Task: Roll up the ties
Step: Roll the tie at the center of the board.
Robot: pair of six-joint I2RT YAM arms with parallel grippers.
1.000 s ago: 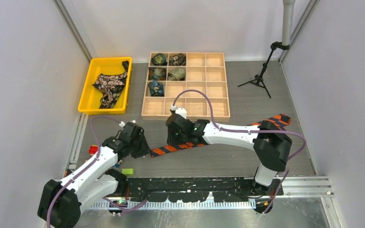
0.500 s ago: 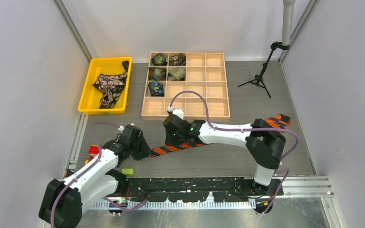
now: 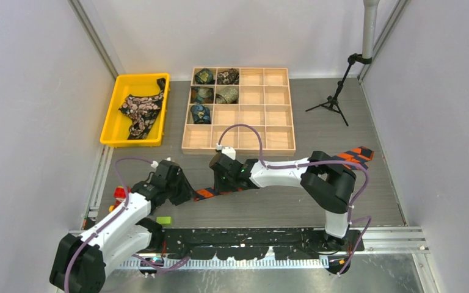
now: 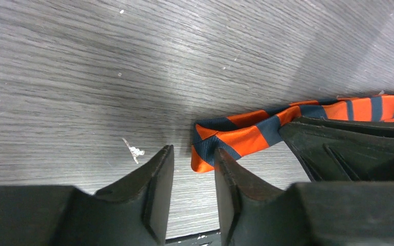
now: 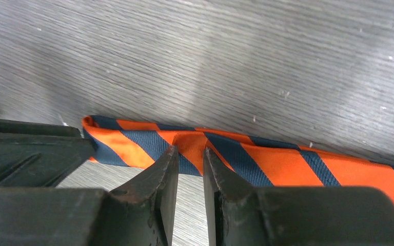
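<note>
An orange-and-dark-blue striped tie (image 3: 210, 191) lies flat across the near table, and its far end (image 3: 355, 155) shows past the right arm. My left gripper (image 3: 181, 190) sits at the tie's near end (image 4: 236, 138). It is open, and its right fingertip (image 4: 220, 156) touches the folded tip, which reaches into the gap. My right gripper (image 3: 221, 177) stands close by on the same tie (image 5: 287, 164), its jaws a narrow slit apart with the tips down at the fabric's edge. A black flowered tie (image 3: 140, 110) lies in the yellow bin.
The yellow bin (image 3: 131, 141) stands at the back left. Beside it is a wooden grid box (image 3: 278, 131) with several rolled ties (image 3: 204, 76) in its left cells. A black tripod (image 3: 333, 101) stands at the back right. A red block (image 3: 119, 193) and a green block (image 3: 163, 220) lie near the left arm.
My right gripper has come down to the striped tie. The left gripper has barely moved.
</note>
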